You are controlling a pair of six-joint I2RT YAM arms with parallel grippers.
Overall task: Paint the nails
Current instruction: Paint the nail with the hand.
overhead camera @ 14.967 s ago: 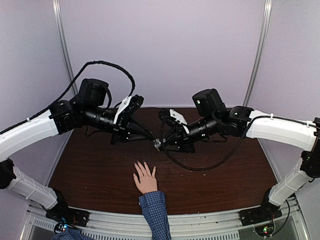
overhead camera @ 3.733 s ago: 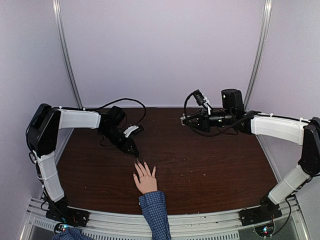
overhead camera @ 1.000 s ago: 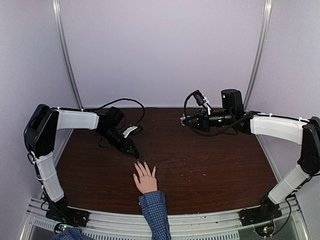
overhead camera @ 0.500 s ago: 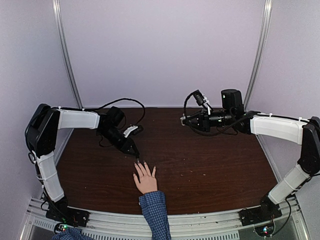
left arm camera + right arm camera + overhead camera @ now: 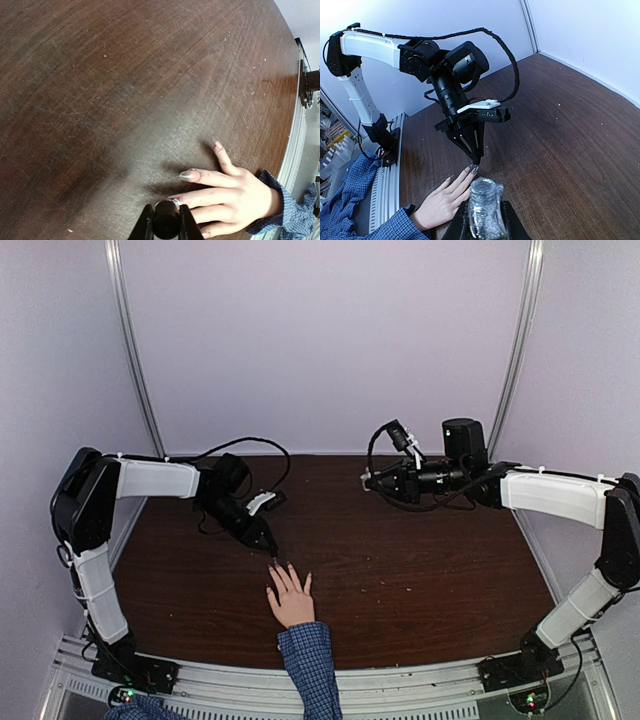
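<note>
Left pincer (image 5: pixel 271 550) at the nails (image 5: pixel 190 175), right pincer (image 5: pixel 482 227) on a bottle (image 5: pixel 481 200)
The left pincer is clamped on a black brush cap (image 5: pixel 166 225), right at one nail of the spread hand (image 5: pixel 240 200) lying flat on the bench (image 5: pixel 100 100) (blue checked cuff (image 5: pixel 295 220) behind it). The right pincer, well apart, grips a clear glittery bottle.

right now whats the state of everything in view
left gripper: shut on brush cap, brush at a nail
right gripper: shut on bottle, off the table
bottle: open, cap off
hand: flat on table, fingers spread
nails: one shiny with polish, one under the brush
</note>
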